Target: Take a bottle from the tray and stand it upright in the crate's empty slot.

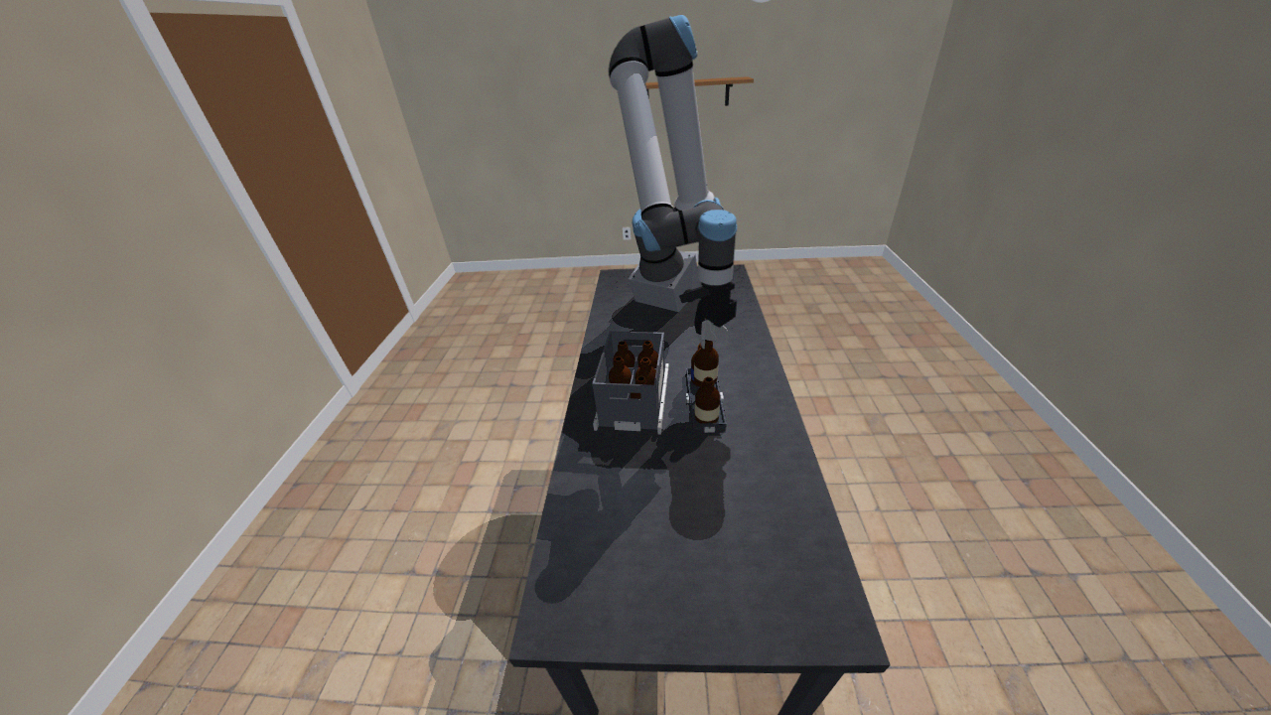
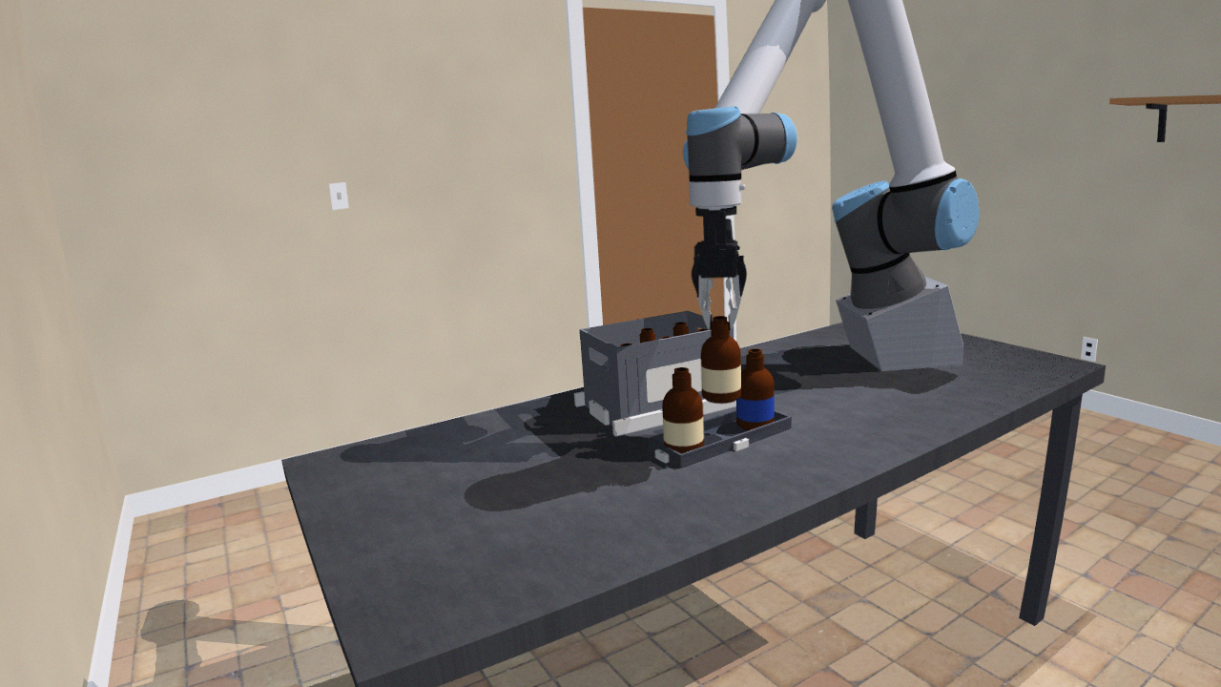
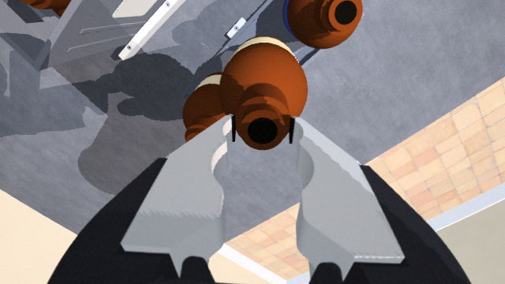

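Observation:
My gripper [image 1: 708,340] [image 2: 719,322] [image 3: 262,118] is shut on the neck of a brown bottle with a cream label [image 1: 704,362] [image 2: 720,365] [image 3: 264,79]. The bottle hangs upright above the middle of the tray [image 2: 715,449] [image 1: 720,427]. A second cream-labelled bottle [image 1: 707,402] [image 2: 682,413] [image 3: 205,103] stands at one end of the tray, and a blue-labelled bottle [image 2: 755,394] [image 3: 312,29] stands toward the other end. The grey crate [image 1: 613,406] [image 2: 601,376] [image 3: 92,33] holds several brown bottles. Its walls and bottles hide the empty slot.
The crate stands beside the tray with a narrow gap between them. White strips [image 2: 635,423] [image 3: 147,28] run along the crate's foot on the tray side. The dark table [image 1: 702,587] [image 2: 478,580] carries both, and the robot's base [image 1: 657,289] [image 2: 904,328] stands at its far end.

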